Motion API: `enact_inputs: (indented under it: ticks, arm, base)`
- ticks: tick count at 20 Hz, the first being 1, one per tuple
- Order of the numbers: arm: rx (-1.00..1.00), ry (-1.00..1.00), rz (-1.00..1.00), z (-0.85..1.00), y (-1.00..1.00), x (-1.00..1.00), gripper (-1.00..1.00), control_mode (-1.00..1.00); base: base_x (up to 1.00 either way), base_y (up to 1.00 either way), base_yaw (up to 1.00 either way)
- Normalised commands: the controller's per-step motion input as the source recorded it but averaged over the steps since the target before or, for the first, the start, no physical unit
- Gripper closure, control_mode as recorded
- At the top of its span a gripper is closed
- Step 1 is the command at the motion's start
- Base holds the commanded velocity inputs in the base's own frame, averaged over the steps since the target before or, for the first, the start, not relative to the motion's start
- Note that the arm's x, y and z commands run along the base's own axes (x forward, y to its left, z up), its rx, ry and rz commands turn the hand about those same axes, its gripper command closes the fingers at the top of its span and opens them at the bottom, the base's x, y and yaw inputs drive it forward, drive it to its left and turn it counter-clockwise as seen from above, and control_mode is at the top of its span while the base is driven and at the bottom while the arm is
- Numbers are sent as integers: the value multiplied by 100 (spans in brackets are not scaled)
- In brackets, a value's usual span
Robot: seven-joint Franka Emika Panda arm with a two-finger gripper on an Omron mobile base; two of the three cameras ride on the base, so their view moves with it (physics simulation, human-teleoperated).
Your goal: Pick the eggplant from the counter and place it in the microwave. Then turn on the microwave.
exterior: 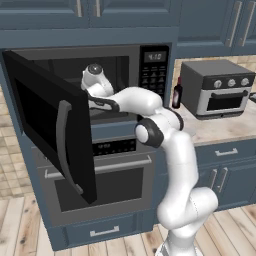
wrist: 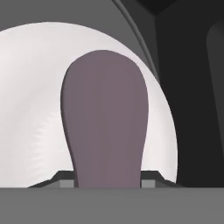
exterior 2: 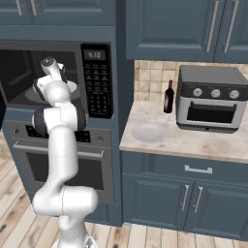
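Gripping the eggplant [wrist: 105,122] between its jaws, the end effector [wrist: 107,183] is being held inside the microwave [exterior: 150,70], directly over a white plate on the turntable [wrist: 30,109]. Release is best being made low and centred, so nothing rolls. Beside it, the open door [exterior: 50,125] is crowding the arm's exit. Farther off, a bottle [exterior 2: 168,97], toaster oven [exterior 2: 210,99] and plate [exterior 2: 149,132] are sitting on the bench [exterior 2: 193,140].
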Motion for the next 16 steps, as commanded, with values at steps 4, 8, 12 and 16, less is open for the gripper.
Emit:
enact_inputs:
  ticks: [4,8,12,16]
  arm:
    - [0,1,-2,-1,5,13,100,-100]
    - [0,0,-2,0,5,11,100,-100]
    - [0,0,-2,0,5,10,-100,-100]
    - [0,0,-2,0,2,9,-100,-100]
  base:
    - [0,0,0]
    - [0,0,0]
    - [0,0,0]
    - [0,0,0]
